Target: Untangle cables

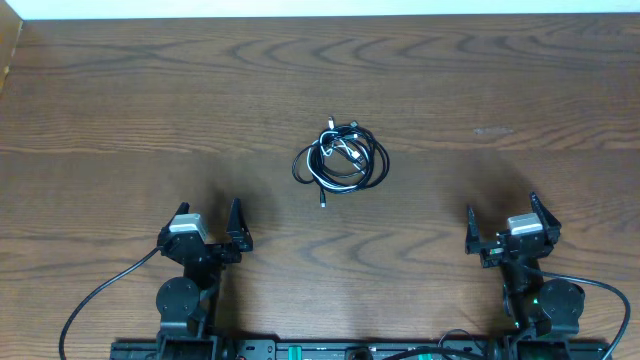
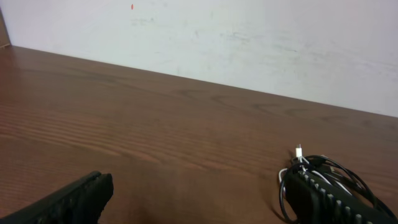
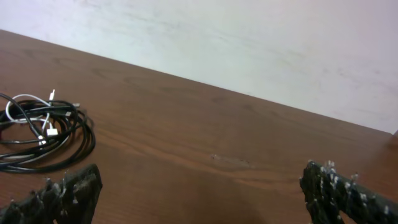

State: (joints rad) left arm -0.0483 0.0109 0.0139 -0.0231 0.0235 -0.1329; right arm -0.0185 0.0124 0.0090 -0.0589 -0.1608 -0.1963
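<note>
Overhead, the brown bench [image 1: 120,120] fills your frame, with both arms set at its near edge. Your left gripper [image 1: 208,218] and right gripper [image 1: 502,225] are raised and well apart, each with jaws spread wide and holding nothing; both wrist views show only bare wood between the fingers. Between the two arms and farther out, near the bench's middle, lie the cables [image 1: 342,160]: black cords wound in one loose ring, with a white cord [image 3: 23,97] threaded through the coil. One plug [image 1: 323,201] pokes out of the ring toward the arms.

By the look of it, the job has not begun: the cords lie in a single bundle, none separated, and neither gripper touches it. Everything is left to you. Reach in, pin the bundle with one gripper, draw a cord free with the other, and lay each one apart. The stray plug looks the likeliest first hold, though the overlaps inside the coil are too small to read.
</note>
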